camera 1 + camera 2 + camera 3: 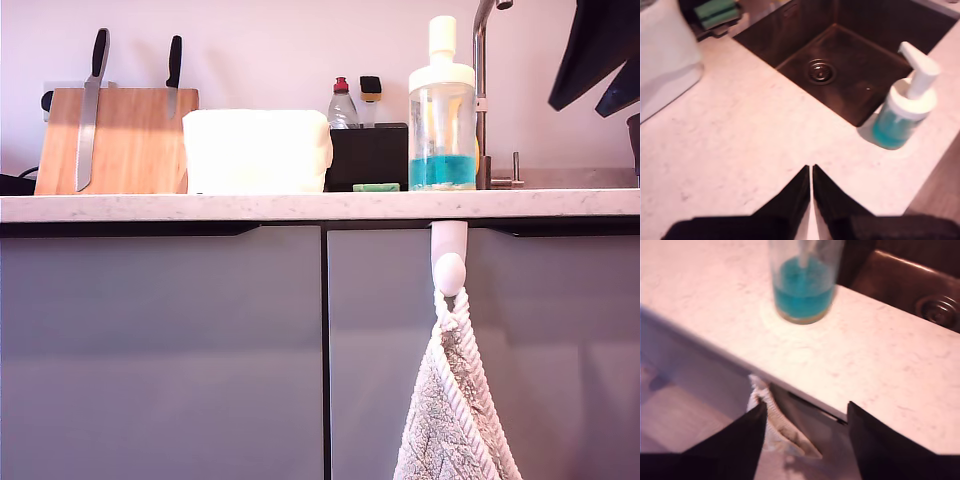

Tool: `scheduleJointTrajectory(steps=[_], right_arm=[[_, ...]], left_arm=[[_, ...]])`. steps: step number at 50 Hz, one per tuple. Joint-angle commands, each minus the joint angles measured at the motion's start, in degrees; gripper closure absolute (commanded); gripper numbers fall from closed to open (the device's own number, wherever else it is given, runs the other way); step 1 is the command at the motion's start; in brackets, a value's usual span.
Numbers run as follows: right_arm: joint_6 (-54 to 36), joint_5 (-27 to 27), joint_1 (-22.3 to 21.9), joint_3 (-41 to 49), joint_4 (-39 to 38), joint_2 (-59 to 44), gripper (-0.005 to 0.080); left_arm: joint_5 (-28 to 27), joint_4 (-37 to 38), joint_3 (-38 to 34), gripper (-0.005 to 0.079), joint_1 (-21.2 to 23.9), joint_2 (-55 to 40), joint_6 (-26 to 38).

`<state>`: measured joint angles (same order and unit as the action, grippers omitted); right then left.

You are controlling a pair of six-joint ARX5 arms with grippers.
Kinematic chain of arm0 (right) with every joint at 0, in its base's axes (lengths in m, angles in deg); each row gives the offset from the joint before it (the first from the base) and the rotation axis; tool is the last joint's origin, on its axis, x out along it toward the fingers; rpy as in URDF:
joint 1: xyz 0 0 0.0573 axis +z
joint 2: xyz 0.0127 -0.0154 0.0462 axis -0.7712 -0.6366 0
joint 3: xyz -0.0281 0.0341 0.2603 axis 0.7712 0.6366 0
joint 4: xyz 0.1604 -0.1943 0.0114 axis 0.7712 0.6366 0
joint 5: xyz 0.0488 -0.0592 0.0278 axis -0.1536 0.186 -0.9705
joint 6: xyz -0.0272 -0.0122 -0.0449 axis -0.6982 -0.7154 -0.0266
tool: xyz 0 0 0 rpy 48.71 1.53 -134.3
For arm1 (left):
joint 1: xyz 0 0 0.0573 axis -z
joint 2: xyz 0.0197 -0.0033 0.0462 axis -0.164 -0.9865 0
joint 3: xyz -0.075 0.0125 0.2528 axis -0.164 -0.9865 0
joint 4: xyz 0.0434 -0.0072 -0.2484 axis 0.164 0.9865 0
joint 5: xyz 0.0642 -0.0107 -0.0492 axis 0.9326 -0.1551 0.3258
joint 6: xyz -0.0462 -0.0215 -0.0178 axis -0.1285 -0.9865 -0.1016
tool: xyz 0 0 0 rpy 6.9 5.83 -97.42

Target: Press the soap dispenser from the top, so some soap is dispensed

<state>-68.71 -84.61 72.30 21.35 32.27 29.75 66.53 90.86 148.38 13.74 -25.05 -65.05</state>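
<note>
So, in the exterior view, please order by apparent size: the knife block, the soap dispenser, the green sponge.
1. knife block, largest.
2. soap dispenser.
3. green sponge, smallest; only its edge shows, so its true size is unsure.

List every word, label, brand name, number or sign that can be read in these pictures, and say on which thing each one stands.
None can be read.
The soap dispenser shows no label in any view.
The small bottle with a red cap is too small and blurred to tell.
The knife block and the white container look plain.
</note>
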Motion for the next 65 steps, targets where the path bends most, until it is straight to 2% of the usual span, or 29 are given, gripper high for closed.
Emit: scheduleJointTrajectory(steps=[1,7,12,19,28,41,52,58,65], right_arm=[[1.3,1.8,0.1,0.1,-0.6,0.3,0.0765],[1.7,2.4,0.1,0.1,-0.1,0.3,0.0765],[1.7,3.0,0.1,0.1,-0.1,0.3,0.0765],[1.6,3.8,0.1,0.1,-0.1,0.3,0.0765],[2.6,4.8,0.1,0.1,-2.7,0.3,0.0765],[9.2,7.4,-0.5,0.1,-9.3,0.3,0.0765],[5.7,13.6,-3.5,1.6,-14.6,1.3,0.0765],[5.3,12.1,-7.6,5.3,-19.7,4.8,0.0765],[3.7,8.7,-11.7,8.5,-21.1,8.9,0.0765]], left_arm=[[0.8,-1.2,-1.2,0.0766,-0.6,2.5,-0.7],[1.6,-3.3,-3.3,0.0766,-1.6,4.2,-1.6],[1.2,-7.2,-9.7,0.0766,-2.9,6.1,-1.8],[1.1,-18.0,-25.2,0.0766,-5.0,12.4,-2.1],[2.5,-32.2,-45.7,0.0766,-6.7,25.2,-5.1],[7.3,-43.1,-68.4,0.0766,-8.1,41.5,-10.0],[8.3,-51.2,-79.6,0.0766,-9.4,49.5,-10.8],[8.1,-53.2,-82.7,0.0766,-10.9,51.7,-10.8],[6.0,-54.5,-85.7,0.0766,-12.8,53.5,-10.8]])
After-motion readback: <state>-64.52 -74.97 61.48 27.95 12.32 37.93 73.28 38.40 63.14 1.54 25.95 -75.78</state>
